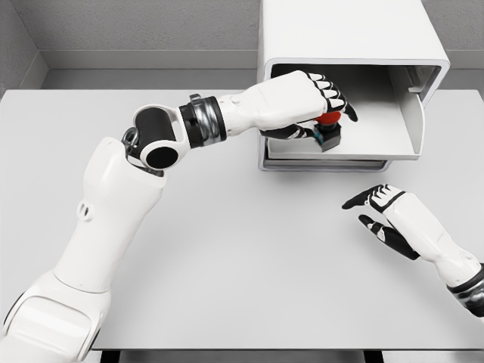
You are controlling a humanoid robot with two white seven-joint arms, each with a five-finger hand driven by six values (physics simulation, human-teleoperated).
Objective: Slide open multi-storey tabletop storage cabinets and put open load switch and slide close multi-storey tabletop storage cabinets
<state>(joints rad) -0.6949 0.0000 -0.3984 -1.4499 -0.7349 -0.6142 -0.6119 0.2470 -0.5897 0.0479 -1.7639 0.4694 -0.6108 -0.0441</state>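
A: Start on the left. What is your left hand doing?

B: My left arm crosses the grey tabletop (227, 257) and reaches into the pulled-out drawer (393, 144) of the white storage cabinet (348, 34). My left hand (306, 106) is curled around the load switch (328, 128), the small dark block with a red cap, which sits near the middle of the drawer's width, toward the front lip.

A: Is the switch down on the drawer floor?

B: I cannot tell whether it touches the floor or hangs just above it; my knuckles hide part of it. I judge this is the placing step.

A: How do you do it well?

B: Lower until the block rests flat and upright, then loosen my fingers slowly so it does not tip. I should withdraw back over the front lip and keep my wrist clear of the cabinet's upper edge.

A: Anything in the way?

B: The drawer's raised right-hand panel and the cabinet overhang leave tight room, though that is only my reading. The drawer holds nothing else that I can see.

A: And on the right?

B: My right hand (384, 215) hovers over the tabletop near the drawer's front, fingers spread, holding nothing. It looks well placed for pushing the drawer shut
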